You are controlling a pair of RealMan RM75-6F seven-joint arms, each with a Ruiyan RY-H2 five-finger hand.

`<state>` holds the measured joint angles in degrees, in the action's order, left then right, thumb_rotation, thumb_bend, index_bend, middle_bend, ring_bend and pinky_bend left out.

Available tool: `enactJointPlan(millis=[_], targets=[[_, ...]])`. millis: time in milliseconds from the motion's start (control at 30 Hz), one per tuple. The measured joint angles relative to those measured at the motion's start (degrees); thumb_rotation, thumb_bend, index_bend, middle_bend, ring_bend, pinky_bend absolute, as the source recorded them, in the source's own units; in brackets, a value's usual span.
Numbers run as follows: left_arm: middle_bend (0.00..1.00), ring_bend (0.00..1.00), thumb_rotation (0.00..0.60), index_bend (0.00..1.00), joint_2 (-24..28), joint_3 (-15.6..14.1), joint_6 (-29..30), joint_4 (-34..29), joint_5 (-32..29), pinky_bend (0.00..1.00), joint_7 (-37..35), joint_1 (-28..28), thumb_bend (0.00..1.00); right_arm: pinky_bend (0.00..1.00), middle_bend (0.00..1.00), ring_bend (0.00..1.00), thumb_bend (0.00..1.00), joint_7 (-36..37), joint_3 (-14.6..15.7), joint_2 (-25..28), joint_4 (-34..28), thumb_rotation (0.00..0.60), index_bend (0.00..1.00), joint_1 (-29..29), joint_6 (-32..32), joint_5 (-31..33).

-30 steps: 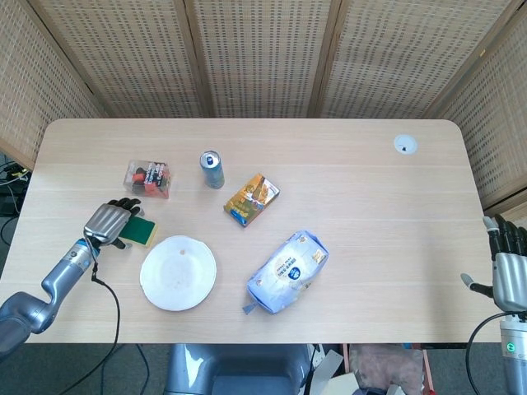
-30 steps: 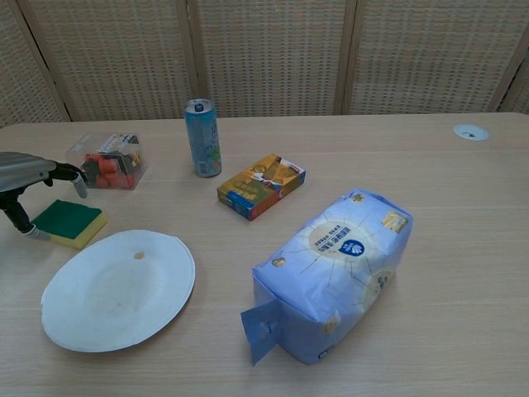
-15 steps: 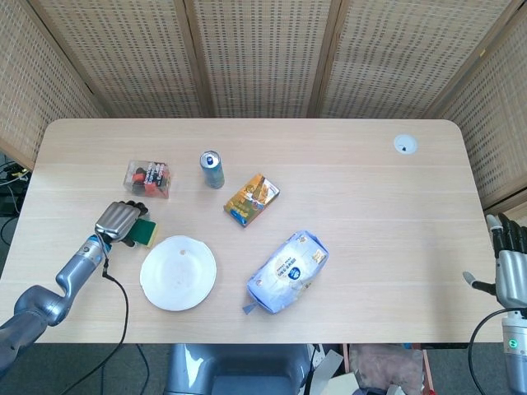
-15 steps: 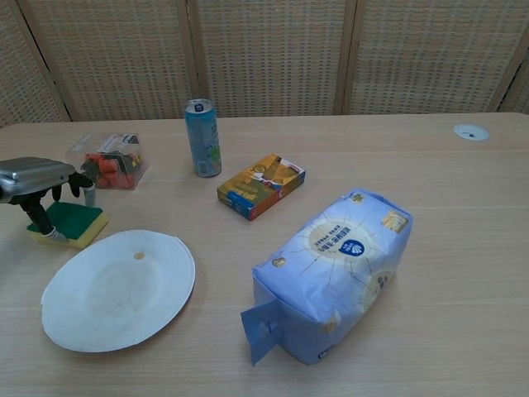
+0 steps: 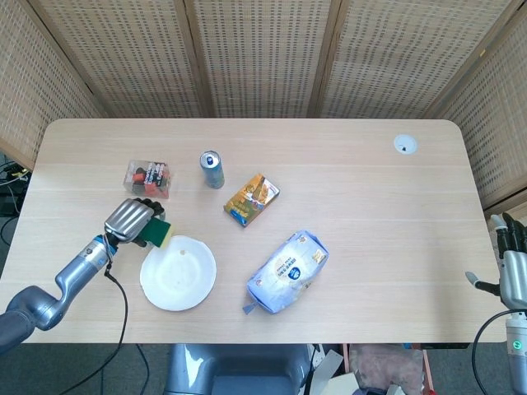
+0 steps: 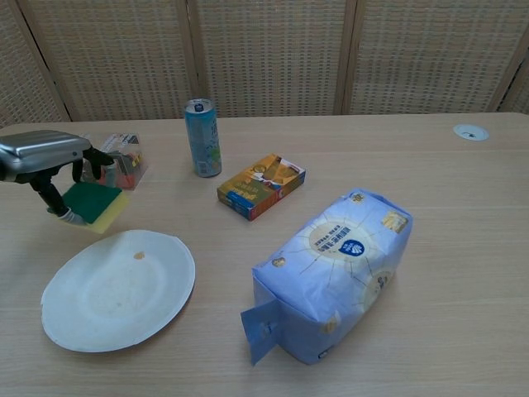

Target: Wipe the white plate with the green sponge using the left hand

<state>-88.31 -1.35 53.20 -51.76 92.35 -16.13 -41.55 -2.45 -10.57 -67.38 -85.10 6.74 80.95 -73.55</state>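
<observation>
The white plate (image 5: 178, 273) (image 6: 116, 289) lies near the table's front left, with a small brown speck on it. My left hand (image 5: 132, 219) (image 6: 50, 157) grips the green sponge (image 5: 158, 233) (image 6: 97, 203), which has a yellow underside and hangs tilted just above the table, beside the plate's far left rim. My right hand (image 5: 512, 267) shows only at the right edge of the head view, off the table, fingers upright and holding nothing.
A clear box of red items (image 5: 148, 176) (image 6: 124, 164) stands just behind the left hand. A blue can (image 5: 213, 169) (image 6: 202, 137), an orange carton (image 5: 252, 199) (image 6: 261, 185) and a blue bag (image 5: 288, 271) (image 6: 329, 273) occupy the middle. A white disc (image 5: 404, 145) sits far right.
The left hand closed on the sponge, lifted it off the table and carried it right toward the plate. The right hand stayed at the frame edge.
</observation>
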Motion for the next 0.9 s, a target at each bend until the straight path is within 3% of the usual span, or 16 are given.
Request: enactJointPlan(millis=[133, 300, 600, 900], targets=[[0.38, 0.34, 0.6, 0.48, 1.8, -0.4, -0.9, -9.3, 0.4, 0.43, 5.4, -1.0, 0.0, 0.0, 0.0, 0.0, 0.0, 0.3, 0.0, 0.2, -0.1, 0.6, 0.0, -0.1, 0.1, -0.1], [0.38, 0.35, 0.6, 0.48, 1.5, -0.1, -4.0, -13.3, -1.5, 0.45, 10.5, -2.1, 0.0, 0.0, 0.0, 0.0, 0.0, 0.0, 0.2, 0.1, 0.1, 0.6, 0.0, 0.0, 0.1, -0.3], [0.38, 0.37, 0.6, 0.48, -2.9, 0.5, -7.5, -9.6, -4.9, 0.46, 4.2, -2.7, 0.0, 0.0, 0.0, 0.0, 0.0, 0.0, 0.1, 0.0, 0.3, 0.6, 0.0, 0.1, -0.2, 0.0], [0.38, 0.37, 0.6, 0.49, -7.3, -0.8, -7.6, -3.0, -4.1, 0.46, -2.0, -2.5, 0.0, 0.0, 0.0, 0.0, 0.0, 0.0, 0.1, 0.0, 0.4, 0.6, 0.0, 0.3, -0.5, 0.2]])
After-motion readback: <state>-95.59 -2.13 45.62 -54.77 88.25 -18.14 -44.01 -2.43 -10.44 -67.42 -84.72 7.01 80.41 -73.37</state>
